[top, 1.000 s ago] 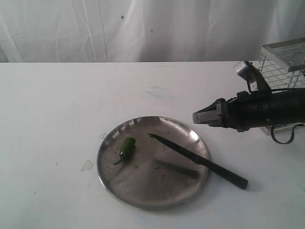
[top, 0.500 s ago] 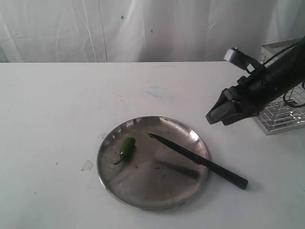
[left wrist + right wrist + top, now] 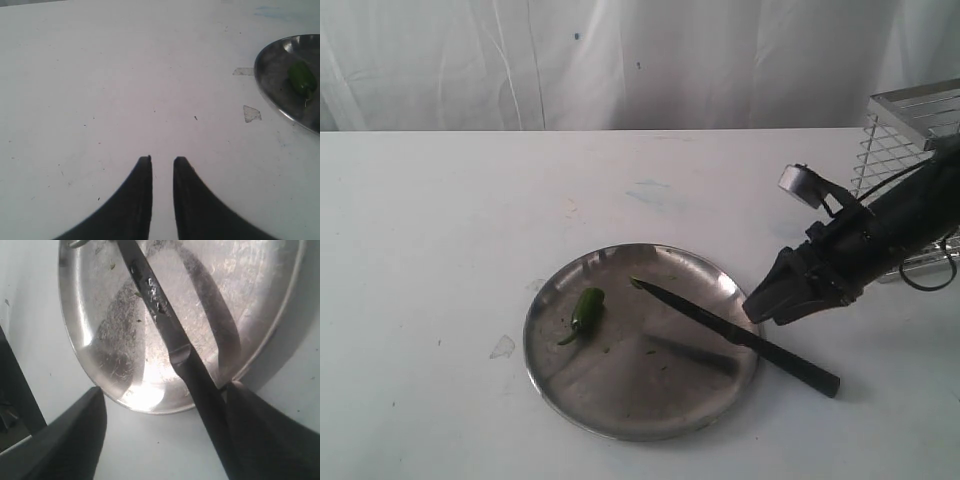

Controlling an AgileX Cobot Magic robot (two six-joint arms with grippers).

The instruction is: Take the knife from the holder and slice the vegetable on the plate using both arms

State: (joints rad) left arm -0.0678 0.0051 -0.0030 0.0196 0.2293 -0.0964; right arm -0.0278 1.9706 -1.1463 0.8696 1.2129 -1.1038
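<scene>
My right claw (image 3: pixel 765 303) has dropped from beside the tall chrome wire holder (image 3: pixel 905 115) at the right edge to just over the long black knife (image 3: pixel 720 325). Its jaws are spread wide, with the handle running between them, ungripped. The blade lies on the round steel plate (image 3: pixel 538 350) at lower centre, and the handle rests on the white bench (image 3: pixel 440 230). The small green chilli (image 3: pixel 587 308) sits on the plate's left side. My left claw (image 3: pixel 161 161) is narrowly parted and empty.

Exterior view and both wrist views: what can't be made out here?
- Rack: exterior view, cut by the right edge and partly behind the arm; contents unseen.
- Knife: right wrist view, handle end runs off the bottom edge.
- Chilli: exterior view, too small to tell whether cut.
- Left gripper: outside the exterior view.
</scene>
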